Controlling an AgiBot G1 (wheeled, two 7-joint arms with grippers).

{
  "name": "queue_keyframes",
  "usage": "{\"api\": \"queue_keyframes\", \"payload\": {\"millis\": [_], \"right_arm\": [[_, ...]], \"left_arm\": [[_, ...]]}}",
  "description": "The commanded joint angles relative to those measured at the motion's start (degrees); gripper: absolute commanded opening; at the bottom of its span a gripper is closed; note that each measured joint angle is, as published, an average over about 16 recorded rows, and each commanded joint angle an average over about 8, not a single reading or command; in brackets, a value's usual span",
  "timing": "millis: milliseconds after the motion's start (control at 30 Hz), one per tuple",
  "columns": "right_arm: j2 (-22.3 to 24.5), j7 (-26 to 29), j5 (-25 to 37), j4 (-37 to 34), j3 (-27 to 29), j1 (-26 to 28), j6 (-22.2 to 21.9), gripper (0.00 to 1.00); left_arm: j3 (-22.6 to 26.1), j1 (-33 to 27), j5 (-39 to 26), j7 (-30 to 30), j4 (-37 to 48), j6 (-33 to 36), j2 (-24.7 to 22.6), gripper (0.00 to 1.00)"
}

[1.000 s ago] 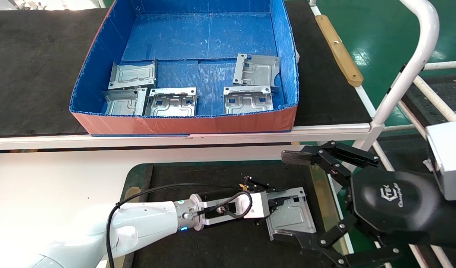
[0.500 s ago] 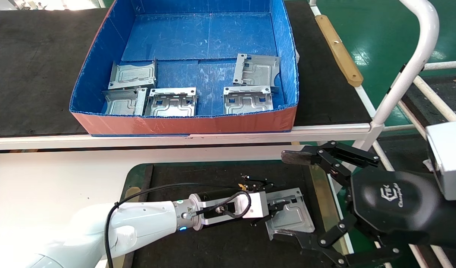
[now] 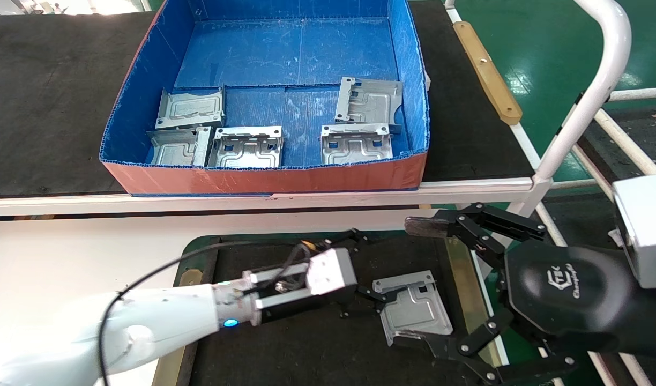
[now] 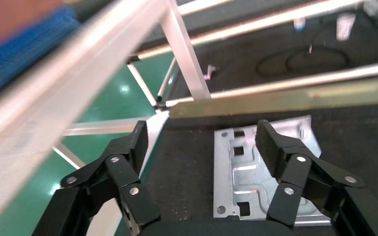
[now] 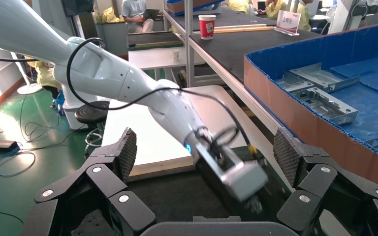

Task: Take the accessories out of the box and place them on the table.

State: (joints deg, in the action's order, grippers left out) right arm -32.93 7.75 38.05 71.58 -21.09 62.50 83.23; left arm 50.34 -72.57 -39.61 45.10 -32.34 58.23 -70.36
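Several silver-grey accessories lie in the blue box on the black bench. One more accessory lies flat on the dark mat of the white table, near the mat's right brass strip. My left gripper is open and empty, just left of that accessory and apart from it. In the left wrist view the accessory lies beneath the spread left gripper. My right gripper is open and empty, hovering at the table's right edge.
A white rail fronts the black bench between box and table. A white tube frame rises at the right, with a wooden strip beside the box. The right wrist view shows the box's orange wall and my left arm.
My left gripper has let go of the accessory on the mat, opened, and drawn back to the left. The accessory stays on the mat. The right arm has not moved.
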Motion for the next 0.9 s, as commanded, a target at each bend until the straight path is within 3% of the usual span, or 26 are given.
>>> {"api": "queue_keyframes", "payload": {"millis": [33, 900], "right_arm": [[0.0, 0.0, 0.0, 0.0, 0.0, 0.0, 0.0, 1.0], [0.0, 0.0, 0.0, 0.0, -0.01, 0.0, 0.0, 1.0]], "left_arm": [[-1.4, 0.45, -0.09, -2.27, -1.68, 1.12, 1.44, 1.0], [-18.64, 5.98, -1.22, -30.33, -22.4, 14.92, 19.19, 1.0]]}}
